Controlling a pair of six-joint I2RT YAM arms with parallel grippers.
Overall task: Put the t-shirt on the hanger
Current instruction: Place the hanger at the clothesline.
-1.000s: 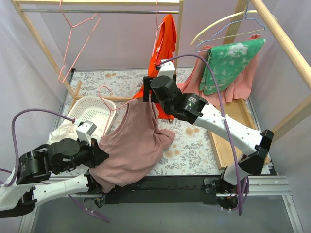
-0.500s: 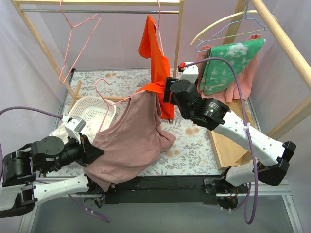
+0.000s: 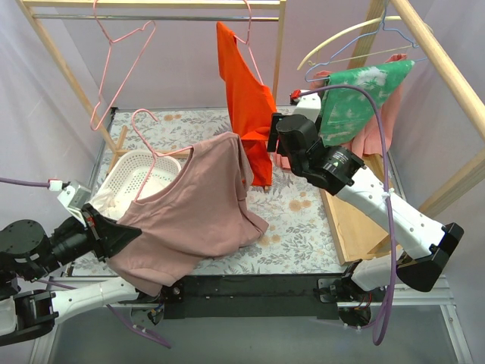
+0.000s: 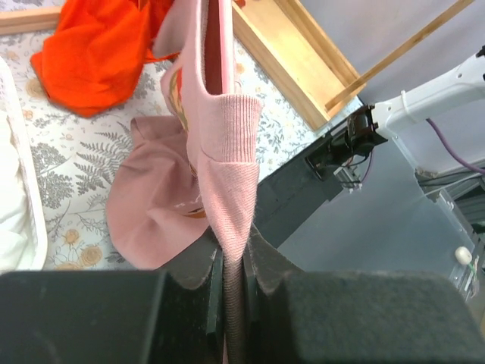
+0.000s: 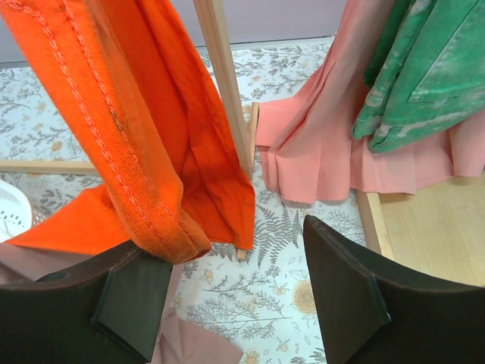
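Over the whole table stands a wooden rack (image 3: 279, 53), its posts coming down to the floral tabletop (image 3: 295, 220). Slung low across the front left is the t-shirt (image 3: 193, 212), dusty mauve, held up off the table and sagging between its far shoulder and its near shoulder. That far shoulder lies up against the orange top (image 3: 246, 98), which hangs high on the rack. Off to the right a salmon garment (image 3: 375, 125) hangs with a green cloth (image 3: 356, 95) over it. A white basket (image 3: 144, 171) sits at the left, partly behind the shirt. Above it pokes the hook of the hanger (image 3: 156, 144), thin pink wire whose arms run down into the shirt's neck opening.

The left gripper (image 3: 114, 233) has its fingers pressed together on the shirt's near shoulder, by the ribbed collar, plain in the wrist view (image 4: 233, 262). The right gripper (image 3: 267, 136) sits just beside the orange top, fingers spread wide with nothing between them. The orange hem hangs right at one finger, and I cannot tell whether they touch.
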